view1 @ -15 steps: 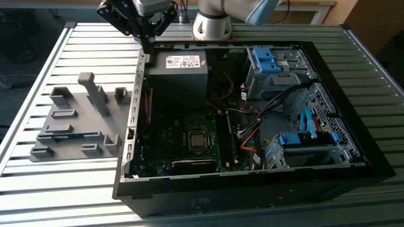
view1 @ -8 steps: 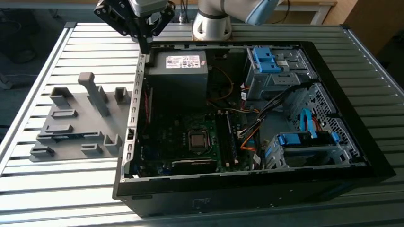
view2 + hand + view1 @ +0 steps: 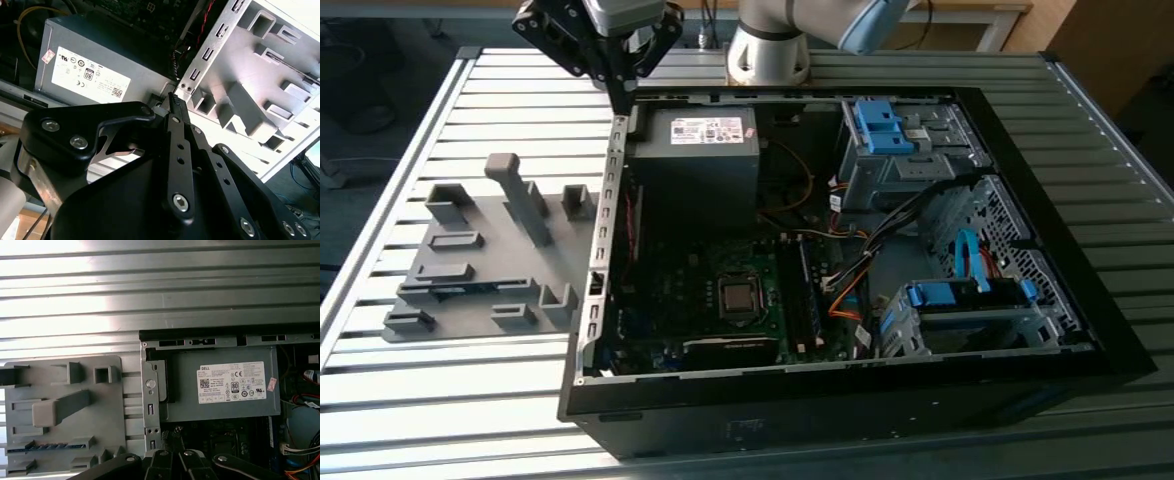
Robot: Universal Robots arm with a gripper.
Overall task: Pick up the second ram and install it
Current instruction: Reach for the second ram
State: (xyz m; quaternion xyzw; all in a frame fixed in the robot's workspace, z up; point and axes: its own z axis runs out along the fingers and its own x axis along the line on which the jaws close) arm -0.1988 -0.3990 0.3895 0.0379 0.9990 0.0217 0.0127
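Above the case wall (image 3: 606,200), your gripper (image 3: 619,95) hangs, fingers (image 3: 177,150) pressed together and empty. The second ram (image 3: 47,445) sits slotted in the holder tray (image 3: 487,268) beside the case, long axis square to that wall.

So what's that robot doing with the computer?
A robot arm is working on an open computer case. Its hand is shut and empty, hovering over the case's corner by the grey power supply. The second ram sits in the grey holder tray beside the case, not yet picked up.
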